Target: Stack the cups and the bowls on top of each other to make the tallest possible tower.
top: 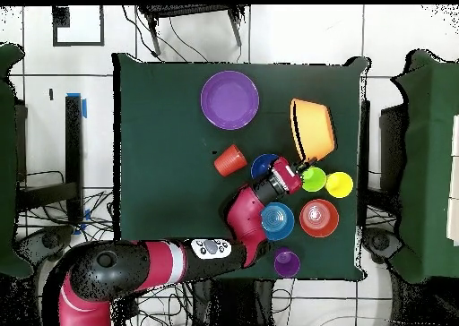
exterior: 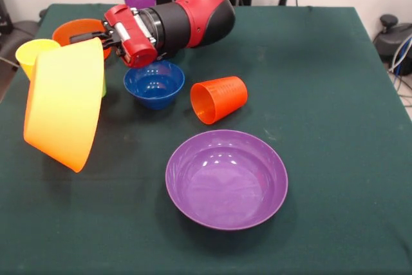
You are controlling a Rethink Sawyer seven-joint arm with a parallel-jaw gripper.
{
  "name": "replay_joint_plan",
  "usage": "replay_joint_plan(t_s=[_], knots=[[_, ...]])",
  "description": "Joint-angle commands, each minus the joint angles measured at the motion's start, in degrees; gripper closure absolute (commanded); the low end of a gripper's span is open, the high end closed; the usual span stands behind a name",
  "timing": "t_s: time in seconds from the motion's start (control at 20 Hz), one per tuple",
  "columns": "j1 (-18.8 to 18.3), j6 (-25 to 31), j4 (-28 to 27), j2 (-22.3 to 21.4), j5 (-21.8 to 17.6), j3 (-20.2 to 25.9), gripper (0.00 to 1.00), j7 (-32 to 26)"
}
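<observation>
Front view: the yellow-orange bowl (exterior: 64, 104) is held tilted above the table, its rim pinched by the gripper (exterior: 106, 38). The orange-red cup (exterior: 219, 99) is seen on its side behind the purple bowl (exterior: 226, 179).

Overhead view: a lime green cup (top: 313, 179), apparently, is seen just beside the gripper (top: 296, 167).

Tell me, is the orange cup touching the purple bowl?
Apart. The front view shows green cloth between the orange cup, lying on its side, and the purple bowl.
</observation>
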Motion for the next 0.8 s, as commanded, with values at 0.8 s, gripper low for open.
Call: replay_joint_plan(t_s=[0.8], knots=[[-0.21, 7.17, -2.61, 1.62, -19.46, -2.68, 1.00, -0.74]])
